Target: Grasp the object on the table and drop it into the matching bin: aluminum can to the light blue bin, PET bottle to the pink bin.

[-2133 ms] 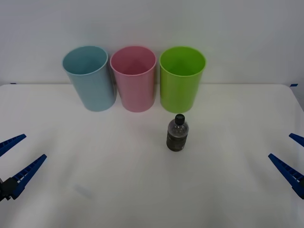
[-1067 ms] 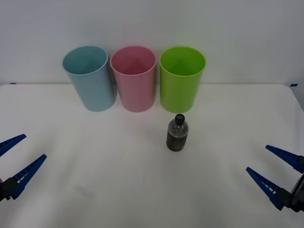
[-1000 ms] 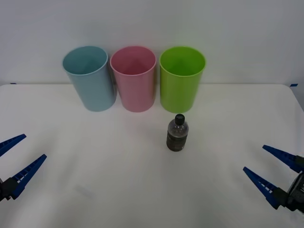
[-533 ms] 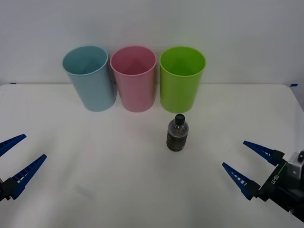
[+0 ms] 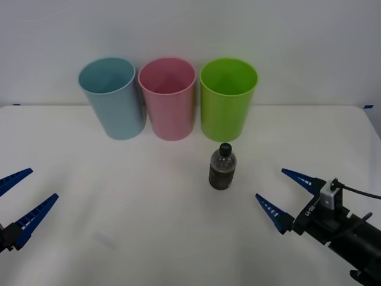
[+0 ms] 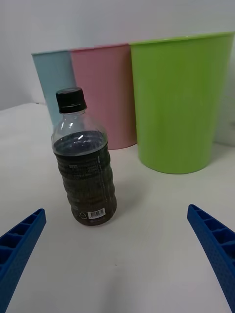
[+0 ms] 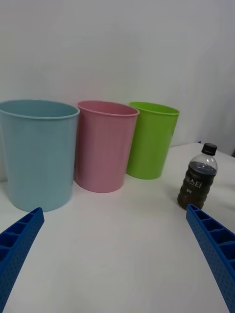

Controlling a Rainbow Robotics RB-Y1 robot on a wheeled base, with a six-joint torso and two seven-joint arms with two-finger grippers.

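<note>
White counter point(image 5: 149, 238) carrying three upright bins in a row at its far side: light blue bin point(image 5: 112, 98), pink bin point(image 5: 167, 98) and lime green bin point(image 5: 228, 98), rims nearly touching. The PET bottle point(image 5: 222, 167) stands upright, cap on, just in front of the lime green bin and apart from it. Over the last two seconds the right arm has swung in from the counter's right edge toward the centre; the right gripper point(image 5: 282, 192) now sits near the bottle on its right, low over the counter, fingers spread wide and aimed at it, not yet touching. The approach is under way; closure on the bottle is judged the next step, then transfer to the pink bin. The left gripper point(image 5: 16, 201) remains parked at the left edge, fingers likewise apart
</note>
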